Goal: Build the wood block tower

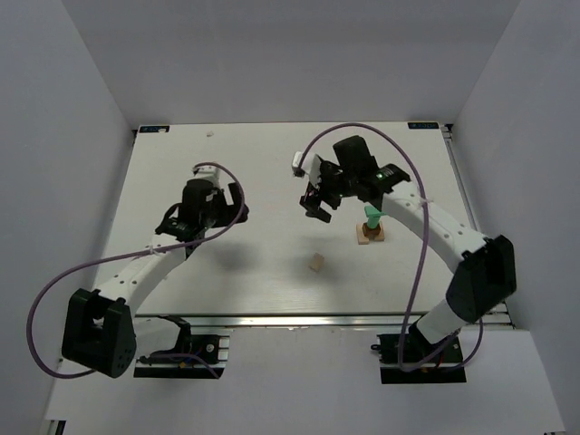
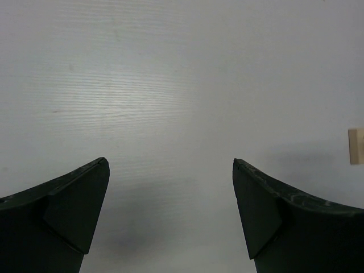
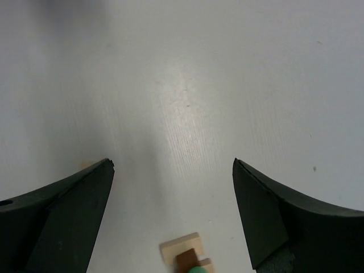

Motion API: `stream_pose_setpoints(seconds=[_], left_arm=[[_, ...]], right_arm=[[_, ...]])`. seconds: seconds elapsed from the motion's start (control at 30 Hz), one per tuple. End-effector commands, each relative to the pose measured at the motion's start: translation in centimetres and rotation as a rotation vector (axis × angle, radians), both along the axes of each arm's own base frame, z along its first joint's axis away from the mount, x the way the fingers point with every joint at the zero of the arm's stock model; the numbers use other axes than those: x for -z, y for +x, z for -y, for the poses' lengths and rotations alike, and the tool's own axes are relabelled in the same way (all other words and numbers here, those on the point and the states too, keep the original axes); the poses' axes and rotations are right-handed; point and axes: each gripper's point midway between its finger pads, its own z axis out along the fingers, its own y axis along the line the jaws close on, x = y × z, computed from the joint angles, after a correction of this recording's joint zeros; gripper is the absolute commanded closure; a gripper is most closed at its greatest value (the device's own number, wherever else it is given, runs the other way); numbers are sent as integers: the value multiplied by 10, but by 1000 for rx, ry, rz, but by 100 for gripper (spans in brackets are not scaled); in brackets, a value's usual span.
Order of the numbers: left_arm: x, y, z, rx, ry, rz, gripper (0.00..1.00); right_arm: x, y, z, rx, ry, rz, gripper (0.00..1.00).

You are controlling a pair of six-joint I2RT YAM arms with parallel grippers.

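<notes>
The wood block tower (image 1: 370,228) stands right of the table's middle: a light tan base, a dark brown block on it and a green piece on top. In the right wrist view the tower (image 3: 183,250) shows at the bottom edge, between and below the fingers. My right gripper (image 1: 316,206) is open and empty, to the left of and behind the tower, apart from it; its jaws (image 3: 173,165) stand wide over bare table. A loose tan block (image 1: 316,263) lies in front of it. My left gripper (image 1: 174,225) is open and empty (image 2: 170,162); a tan block (image 2: 356,145) shows at that view's right edge.
The white table (image 1: 272,181) is walled by white panels at the back and both sides. Purple cables loop from both arms. The metal rail (image 1: 299,319) with the arm bases runs along the near edge.
</notes>
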Motion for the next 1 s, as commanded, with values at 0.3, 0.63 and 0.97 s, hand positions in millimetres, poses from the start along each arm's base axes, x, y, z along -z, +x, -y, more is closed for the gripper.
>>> stream_pose_setpoints(seconds=[0.3, 0.63, 0.97], left_arm=[[29, -75, 160, 530, 86, -12, 2], [68, -94, 236, 716, 218, -41, 2], [97, -96, 248, 696, 339, -91, 14]], right_arm=[[-51, 19, 135, 1233, 406, 13, 11], [-46, -8, 195, 1322, 541, 39, 11], [-18, -10, 211, 1333, 516, -12, 11]])
